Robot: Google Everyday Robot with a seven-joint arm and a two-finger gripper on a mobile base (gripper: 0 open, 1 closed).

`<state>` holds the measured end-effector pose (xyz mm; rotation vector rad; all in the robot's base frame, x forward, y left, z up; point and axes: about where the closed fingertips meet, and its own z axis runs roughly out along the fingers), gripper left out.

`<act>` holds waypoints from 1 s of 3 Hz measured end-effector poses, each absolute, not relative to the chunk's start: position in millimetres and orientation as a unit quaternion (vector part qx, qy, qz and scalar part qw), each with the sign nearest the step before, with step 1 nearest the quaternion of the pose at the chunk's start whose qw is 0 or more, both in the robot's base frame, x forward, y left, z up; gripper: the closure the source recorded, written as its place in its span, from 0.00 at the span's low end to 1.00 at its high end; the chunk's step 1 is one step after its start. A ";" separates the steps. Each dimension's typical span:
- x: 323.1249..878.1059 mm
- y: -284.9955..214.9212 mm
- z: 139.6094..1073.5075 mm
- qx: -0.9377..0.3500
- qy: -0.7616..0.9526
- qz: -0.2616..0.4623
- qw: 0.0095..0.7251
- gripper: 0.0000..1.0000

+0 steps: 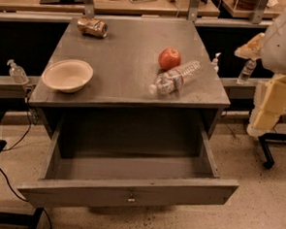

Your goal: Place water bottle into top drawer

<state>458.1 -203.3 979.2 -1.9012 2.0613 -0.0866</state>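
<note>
The water bottle (176,77) lies on its side on the grey cabinet top (122,61), cap toward the front left, touching or nearly touching a red apple (170,58) behind it. The top drawer (129,183) is pulled wide open below the top, and nothing shows inside it. Its flat front carries a small metal knob (131,198). My gripper (266,112) hangs at the right edge of the view, cream-coloured and pointing down, off the cabinet's right side and well apart from the bottle. It holds nothing.
A white bowl (67,75) sits at the cabinet top's left. A crumpled drink can (92,27) lies at its back left. Small pump dispensers (17,72) and an upright small bottle (246,70) stand on side rails. A black stand foot (268,158) is on the floor at right.
</note>
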 end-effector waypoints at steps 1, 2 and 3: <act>499.3 -166.1 972.2 -0.753 0.634 0.004 0.177 0.00; 548.6 -125.9 957.8 -0.813 0.552 0.011 0.184 0.00; 550.9 -123.9 957.8 -0.813 0.551 0.010 0.187 0.00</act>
